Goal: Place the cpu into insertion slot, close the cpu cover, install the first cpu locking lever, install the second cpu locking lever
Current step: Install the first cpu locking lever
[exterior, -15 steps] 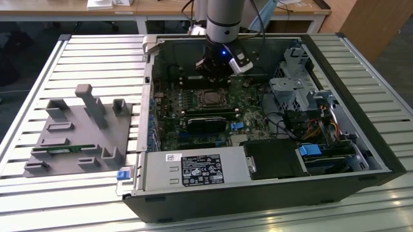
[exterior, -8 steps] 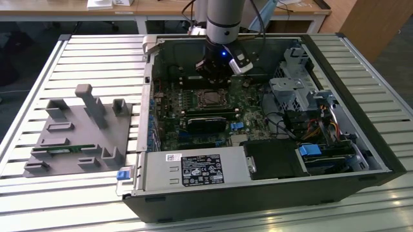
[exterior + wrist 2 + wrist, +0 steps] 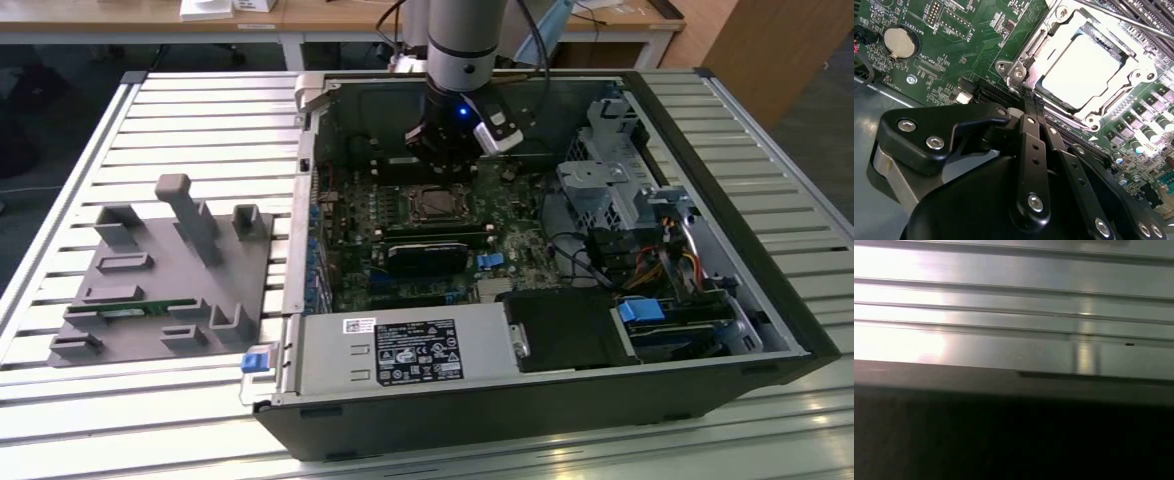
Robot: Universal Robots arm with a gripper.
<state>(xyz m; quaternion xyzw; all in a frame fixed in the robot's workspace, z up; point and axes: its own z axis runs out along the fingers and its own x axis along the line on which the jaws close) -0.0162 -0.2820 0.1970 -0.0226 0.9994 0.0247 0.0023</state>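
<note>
In the exterior view my gripper (image 3: 447, 150) hangs inside the open computer case, just behind the insertion slot (image 3: 434, 203) on the green motherboard. The second wrist view shows the cpu (image 3: 1081, 67), pale and silvery, lying in the insertion slot (image 3: 1019, 75). The silvery cpu cover (image 3: 1054, 30) frames it and appears to lie down over its edges. A thin metal lever rod (image 3: 1126, 21) runs along the socket's far side; I cannot tell whether it is latched. My gripper (image 3: 1033, 109) is shut with nothing between its black fingers (image 3: 1030, 135), a short way off the socket's near corner.
The black case walls (image 3: 747, 200) ring the motherboard. A black card (image 3: 427, 255), the drive cage (image 3: 601, 190) and loose cables (image 3: 667, 265) crowd the exterior view's right. A grey fixture block (image 3: 167, 270) sits on the ribbed metal table (image 3: 1014, 300). A coin battery (image 3: 899, 42) lies on the board.
</note>
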